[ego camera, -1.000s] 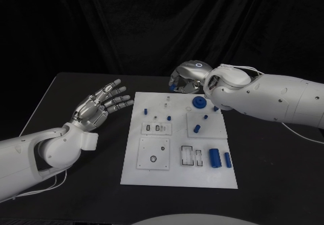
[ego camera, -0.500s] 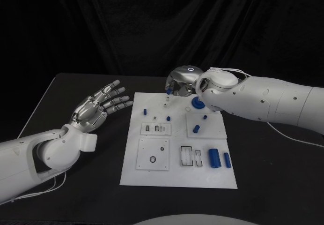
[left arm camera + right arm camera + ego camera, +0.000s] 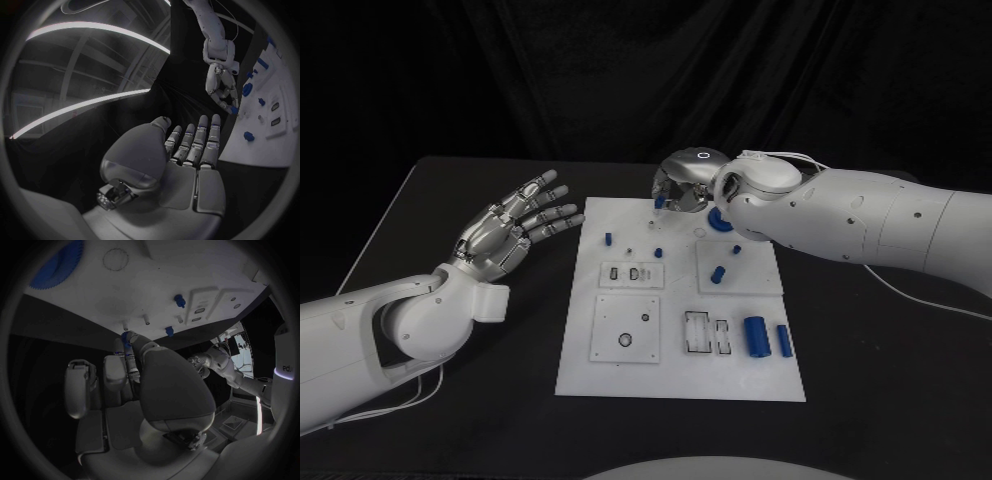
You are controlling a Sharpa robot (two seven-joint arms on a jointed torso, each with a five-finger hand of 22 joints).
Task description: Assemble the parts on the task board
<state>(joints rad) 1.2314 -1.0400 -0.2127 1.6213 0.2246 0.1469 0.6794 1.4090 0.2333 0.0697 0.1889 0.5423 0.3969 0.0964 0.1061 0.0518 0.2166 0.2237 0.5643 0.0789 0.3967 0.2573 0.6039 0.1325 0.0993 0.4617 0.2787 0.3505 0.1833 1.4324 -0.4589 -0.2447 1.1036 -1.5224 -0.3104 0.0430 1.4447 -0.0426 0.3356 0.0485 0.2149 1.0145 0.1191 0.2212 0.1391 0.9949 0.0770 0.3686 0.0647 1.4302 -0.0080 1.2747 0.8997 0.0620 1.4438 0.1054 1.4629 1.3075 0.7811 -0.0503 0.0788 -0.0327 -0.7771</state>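
Flanking task board (image 3: pixel 678 375): empty-palmed left hand (image 3: pixel 516 222)

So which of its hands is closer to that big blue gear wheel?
The right hand: it hangs beside the gear at the board's far edge. The left hand hovers open, off the board's other side.

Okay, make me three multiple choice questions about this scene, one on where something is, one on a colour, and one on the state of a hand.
1. Where is the right hand?
A. over the board's far edge
B. over the board's near edge
C. off the table

2. What colour is the gear on the task board?
A. red
B. blue
C. green

3. How is the left hand?
A. gripping a part
B. pressing on the board
C. open, fingers spread, holding nothing

Answers:
1 A, the head view shows it at the far edge.
2 B, the right wrist view shows it blue.
3 C, it hangs beside the board, empty.
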